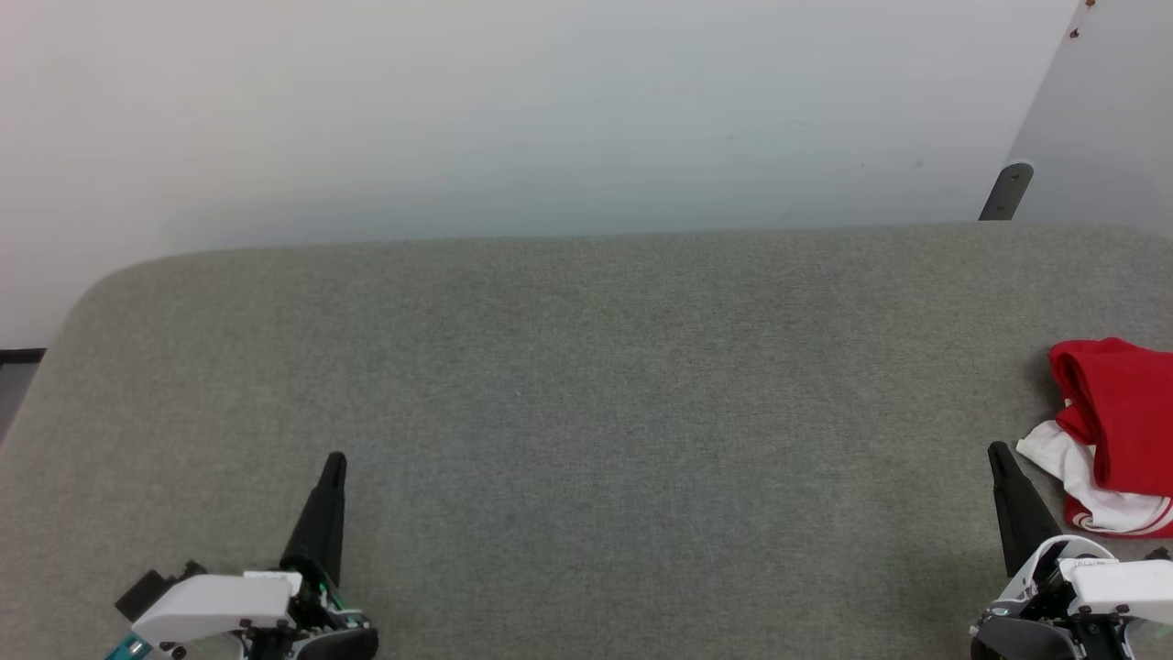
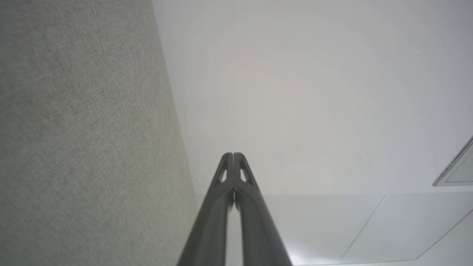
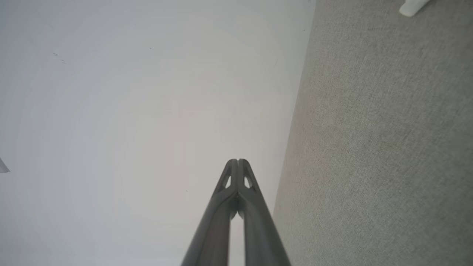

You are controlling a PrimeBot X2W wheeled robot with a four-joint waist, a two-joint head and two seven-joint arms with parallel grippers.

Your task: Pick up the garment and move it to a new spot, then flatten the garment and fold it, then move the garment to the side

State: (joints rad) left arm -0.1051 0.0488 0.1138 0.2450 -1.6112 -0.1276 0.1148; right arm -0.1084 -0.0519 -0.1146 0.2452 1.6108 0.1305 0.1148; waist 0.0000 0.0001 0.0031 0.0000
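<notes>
Shirt (image 1: 1118, 422): I see it folded on the bench (image 1: 586, 367) at 3 o'clock in my head view. It is red, with a white sleeve and striped trim, and the frame edge cuts it off.
Left end effector (image 1: 335, 458): it sits at 8 o'clock, fingers pressed together with nothing between them, pointing toward 12. My left wrist view (image 2: 233, 155) shows the same.
Right end effector (image 1: 997, 451): it sits at 4 o'clock, fingers likewise closed and empty (image 3: 238, 161). The shirt's white sleeve lies just beside its tip.
Bench: it has a grey fabric top with a rounded corner at 10 o'clock.
Wall (image 1: 550, 110): it is pale and stands behind the bench at 12 o'clock.
Right wrist view: a white bit of the shirt (image 3: 412, 6) shows at 1 o'clock.
</notes>
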